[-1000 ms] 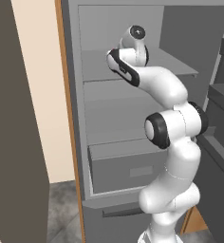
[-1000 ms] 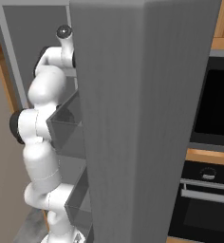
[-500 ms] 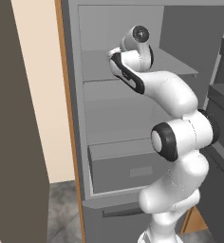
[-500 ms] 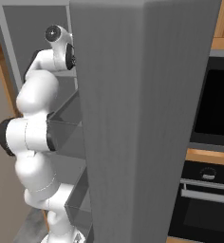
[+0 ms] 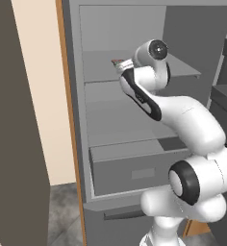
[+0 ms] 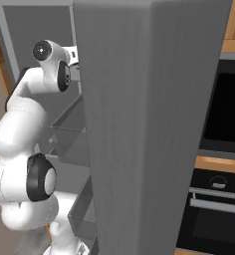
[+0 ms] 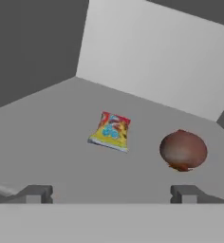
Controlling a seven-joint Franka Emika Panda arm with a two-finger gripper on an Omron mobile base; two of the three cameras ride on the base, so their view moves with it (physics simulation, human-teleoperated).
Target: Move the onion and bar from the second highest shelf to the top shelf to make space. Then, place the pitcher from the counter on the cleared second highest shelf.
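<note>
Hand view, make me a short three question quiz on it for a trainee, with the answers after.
1. True or false: the onion and the bar touch each other.
2. Which lies nearer the right finger tip in the hand view: A the onion, B the bar?
3. Fill in: the gripper is ____, holding nothing.

Key: 1 false, they lie apart on the same grey shelf. 2 A. 3 open.

Arm point(image 5: 182, 115) swung further right, elbow lower, wrist drawn back toward front of top shelf point(image 5: 101, 72)
</note>
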